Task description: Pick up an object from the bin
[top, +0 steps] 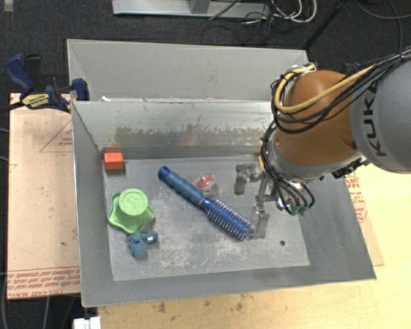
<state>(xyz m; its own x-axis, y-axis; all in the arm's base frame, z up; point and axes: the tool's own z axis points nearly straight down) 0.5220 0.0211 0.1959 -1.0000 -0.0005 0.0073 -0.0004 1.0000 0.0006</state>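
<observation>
1. At three o'clock in the bin (192, 256), I am holding my gripper (252, 201) low with jaws seemingly spread and nothing between them. One finger is standing just beside the bristle head of the blue hairbrush (204, 203).
2. Closing here, I am risking a pinch on the bristle tip alone, and the long handle could be swinging free.
3. Any sideways nudge could be pushing the brush toward the small reddish piece (205, 181) at ten o'clock.

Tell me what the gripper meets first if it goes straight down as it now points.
Probably the gripper meets the blue hairbrush at its bristle head; otherwise the bin floor. Depth is unclear.
</observation>
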